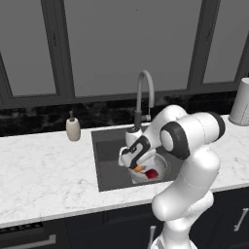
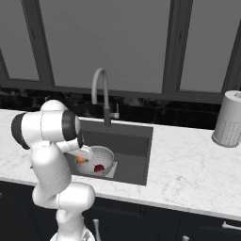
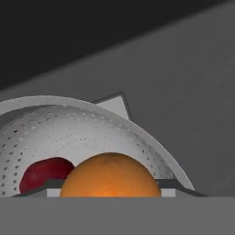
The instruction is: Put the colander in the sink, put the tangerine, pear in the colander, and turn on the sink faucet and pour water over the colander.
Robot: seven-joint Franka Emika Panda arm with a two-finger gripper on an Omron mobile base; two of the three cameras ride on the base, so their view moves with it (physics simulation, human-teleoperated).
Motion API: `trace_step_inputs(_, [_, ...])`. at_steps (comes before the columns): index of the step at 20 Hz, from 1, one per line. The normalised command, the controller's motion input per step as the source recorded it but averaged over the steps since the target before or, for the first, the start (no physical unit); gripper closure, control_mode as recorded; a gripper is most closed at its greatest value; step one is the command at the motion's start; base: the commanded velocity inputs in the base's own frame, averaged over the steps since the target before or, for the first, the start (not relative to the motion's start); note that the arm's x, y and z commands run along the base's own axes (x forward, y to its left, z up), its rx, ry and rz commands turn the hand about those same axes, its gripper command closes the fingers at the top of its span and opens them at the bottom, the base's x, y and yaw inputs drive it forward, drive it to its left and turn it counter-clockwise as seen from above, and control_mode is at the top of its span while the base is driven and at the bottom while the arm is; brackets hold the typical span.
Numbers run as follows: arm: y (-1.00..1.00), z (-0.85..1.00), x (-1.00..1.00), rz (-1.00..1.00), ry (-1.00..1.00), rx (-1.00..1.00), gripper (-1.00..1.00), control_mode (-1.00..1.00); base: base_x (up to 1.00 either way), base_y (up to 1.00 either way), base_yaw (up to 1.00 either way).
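Observation:
The silvery perforated colander (image 1: 163,167) (image 2: 104,155) (image 3: 78,133) sits in the dark sink (image 1: 109,160) (image 2: 134,146). The dark red pear (image 1: 152,173) (image 2: 99,168) (image 3: 43,173) lies on its floor. My gripper (image 1: 138,164) (image 2: 84,157) (image 3: 110,193) reaches down over the colander's left rim, shut on the orange tangerine (image 1: 139,168) (image 2: 81,159) (image 3: 110,176), which hangs just above the bowl beside the pear. The gooseneck sink faucet (image 1: 144,92) (image 2: 101,89) stands behind the basin, its spout arching toward the sink. No water runs from it.
A beige soap dispenser (image 1: 73,129) stands on the marble counter left of the sink. A tall pale canister (image 1: 240,102) (image 2: 229,120) stands at the far right by the window wall. The colander rests on the paler square patch (image 3: 112,104) in the basin floor.

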Motion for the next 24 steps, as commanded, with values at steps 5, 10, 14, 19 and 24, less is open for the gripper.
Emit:
trace_step_inputs(5, [0.00, -0.23, 0.20, 0.00, -0.01, 0.00, 1.00, -1.00, 0.00, 0.00, 0.00])
trace_step_inputs(10, [-0.06, -0.13, 0.05, 0.00, -0.02, 0.00, -1.00, -1.00, 0.00, 0.00, 0.00])
trace_step_inputs(14, [-0.24, 0.00, -0.04, 0.00, -0.03, 0.00, -1.00, -1.00, 0.00, 0.00, 0.00])
trace_step_inputs(19, [-0.21, 0.00, -0.08, 0.00, -0.05, 0.00, -1.00, -1.00, 0.00, 0.00, 0.00])
trace_step_inputs(24, [-0.06, 0.03, -0.11, 0.00, -0.07, 0.00, -1.00, -1.00, 0.00, 0.00, 0.00])
